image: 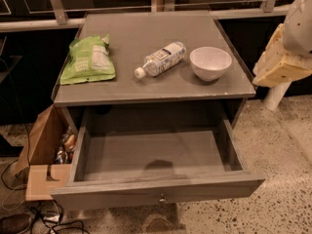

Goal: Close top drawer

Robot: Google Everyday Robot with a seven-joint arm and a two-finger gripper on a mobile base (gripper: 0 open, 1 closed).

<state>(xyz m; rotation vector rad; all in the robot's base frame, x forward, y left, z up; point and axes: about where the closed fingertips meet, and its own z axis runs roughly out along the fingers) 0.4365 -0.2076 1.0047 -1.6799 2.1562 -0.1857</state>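
Below the tabletop (146, 38), top drawer (156, 155) juts toward camera, long axis crosswise; end effector (279, 62) at right, grip unclear.

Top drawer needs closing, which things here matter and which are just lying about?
Job: top drawer, pulled open; its knob; tool, far right, clear of the drawer.
Lying about: green snack bag, water bottle, white bowl, cardboard box.

Near camera looks down at top drawer (122, 195); claw (279, 65) at right.
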